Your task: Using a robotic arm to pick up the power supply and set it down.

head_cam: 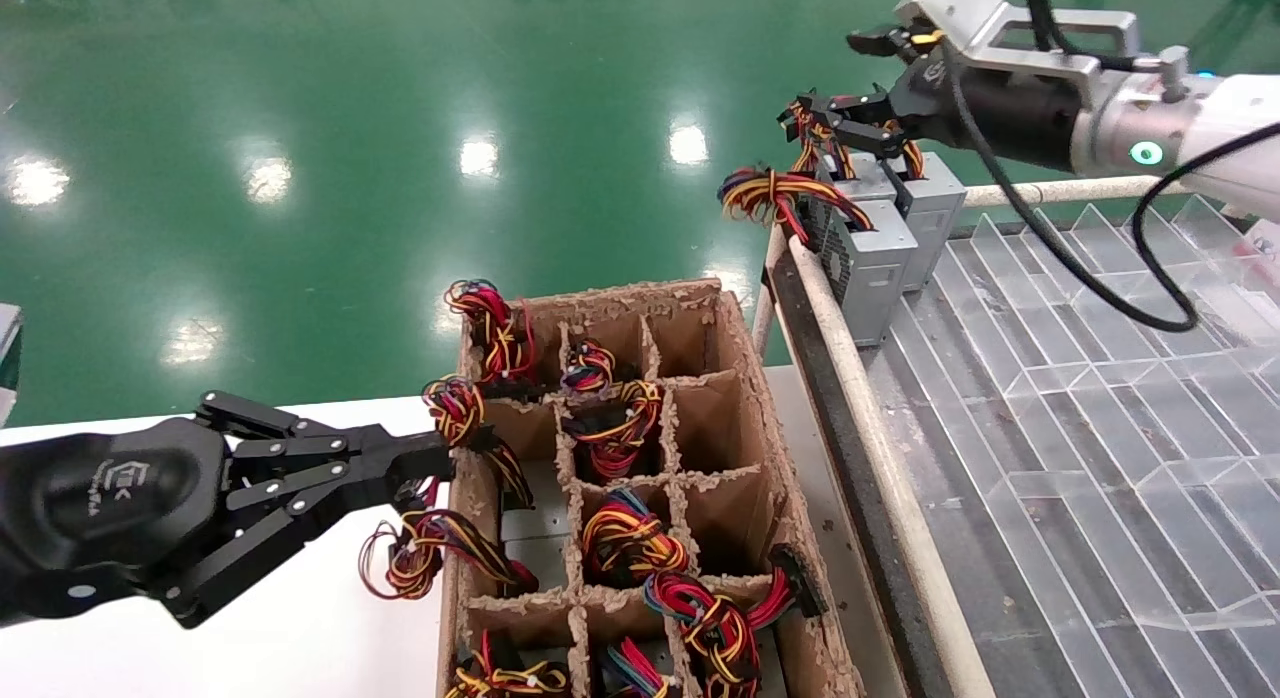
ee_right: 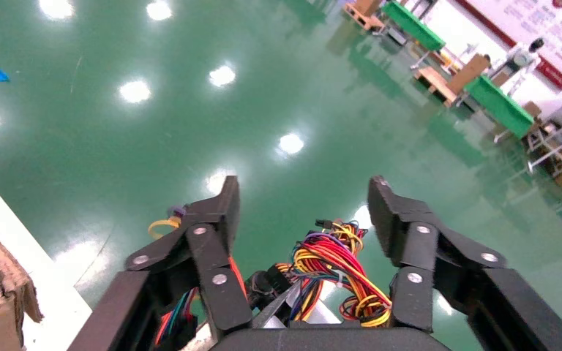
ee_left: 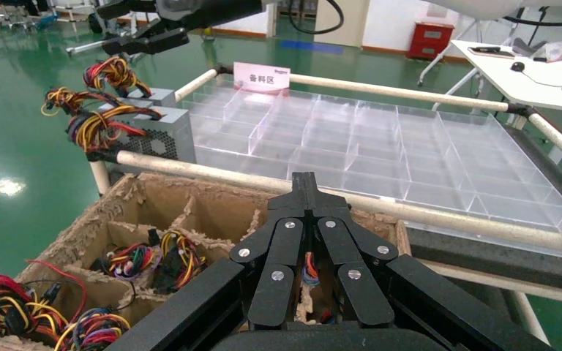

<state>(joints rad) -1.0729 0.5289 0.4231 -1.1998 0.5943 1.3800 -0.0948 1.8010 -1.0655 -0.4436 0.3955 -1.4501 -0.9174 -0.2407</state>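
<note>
The robotic arm (head_cam: 1190, 128), white with a silver-grey block, reaches in from the upper right. Its right gripper (head_cam: 828, 78) is open and hovers over the far left corner of the tray. The power supply (head_cam: 868, 181) stands there, a grey box, and its looped wires (ee_right: 336, 263) of red, yellow, black and purple-blue rise between the spread fingers (ee_right: 219, 219) without being clamped. In the left wrist view the right gripper (ee_left: 143, 40) hangs just above the wire bundles. My left gripper (head_cam: 440, 456) is shut and empty beside the cardboard box; its closed tips (ee_left: 305, 183) point over that box.
Two more grey boxes (head_cam: 880, 263) (head_cam: 935, 213) with wire bundles stand next to the power supply. A divided cardboard box (head_cam: 740, 448) holds several wired units. A clear partitioned tray (head_cam: 1100, 448) with a pale rail (head_cam: 860, 398) lies at right. The white table (head_cam: 300, 638) is below left.
</note>
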